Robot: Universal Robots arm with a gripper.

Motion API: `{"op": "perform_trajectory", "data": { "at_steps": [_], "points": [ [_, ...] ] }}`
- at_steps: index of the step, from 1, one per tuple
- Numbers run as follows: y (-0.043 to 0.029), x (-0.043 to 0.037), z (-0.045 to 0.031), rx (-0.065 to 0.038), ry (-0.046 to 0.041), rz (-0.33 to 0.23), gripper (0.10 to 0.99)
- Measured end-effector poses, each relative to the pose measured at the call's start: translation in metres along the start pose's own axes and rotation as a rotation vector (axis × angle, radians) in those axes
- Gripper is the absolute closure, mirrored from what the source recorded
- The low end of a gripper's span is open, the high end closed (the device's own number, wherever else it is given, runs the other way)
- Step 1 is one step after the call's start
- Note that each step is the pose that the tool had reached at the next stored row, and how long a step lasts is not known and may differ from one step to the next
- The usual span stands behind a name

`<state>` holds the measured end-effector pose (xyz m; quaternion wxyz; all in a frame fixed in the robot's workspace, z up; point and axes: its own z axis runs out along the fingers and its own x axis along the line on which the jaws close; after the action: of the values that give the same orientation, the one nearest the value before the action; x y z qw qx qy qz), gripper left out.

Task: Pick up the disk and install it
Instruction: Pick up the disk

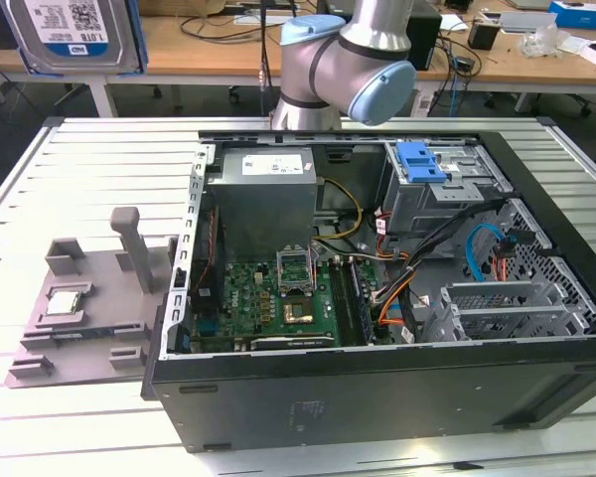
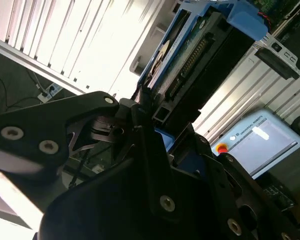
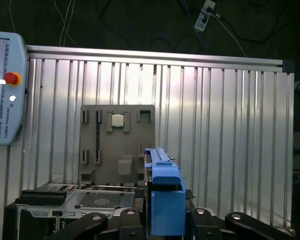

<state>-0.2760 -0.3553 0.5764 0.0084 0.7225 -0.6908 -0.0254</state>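
The disk (image 1: 74, 35), a silver hard drive with a white-and-blue label and a blue bracket, hangs high at the exterior view's top left, well above the table. In the first wrist view the disk (image 3: 165, 200) stands edge-on, its blue bracket between the black fingers of my gripper (image 3: 165, 222). The second wrist view has the disk (image 2: 190, 55) clamped at one end, with my gripper (image 2: 155, 107) shut on it. The robot arm (image 1: 348, 60) rises behind the open computer case (image 1: 377, 383).
Inside the case sit a motherboard (image 1: 278, 298), a grey power supply (image 1: 263, 189) and a grey metal cage with a blue latch (image 1: 420, 161). A grey fixture plate (image 1: 89, 338) with a small square chip (image 1: 65, 301) lies on the ribbed aluminium table (image 1: 79, 159). A teach pendant (image 3: 5, 90) lies beside the table.
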Motion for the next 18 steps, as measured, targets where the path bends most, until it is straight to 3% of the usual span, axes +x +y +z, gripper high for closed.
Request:
{"op": "perform_trajectory", "data": {
  "at_steps": [6, 18],
  "points": [
    [-0.0173, 0.0011, 0.0136, 0.0, 0.0008, 0.0, 0.718],
    [-0.0436, 0.0029, 0.0396, 0.0, 0.0014, 0.0, 0.718]
  ]
}}
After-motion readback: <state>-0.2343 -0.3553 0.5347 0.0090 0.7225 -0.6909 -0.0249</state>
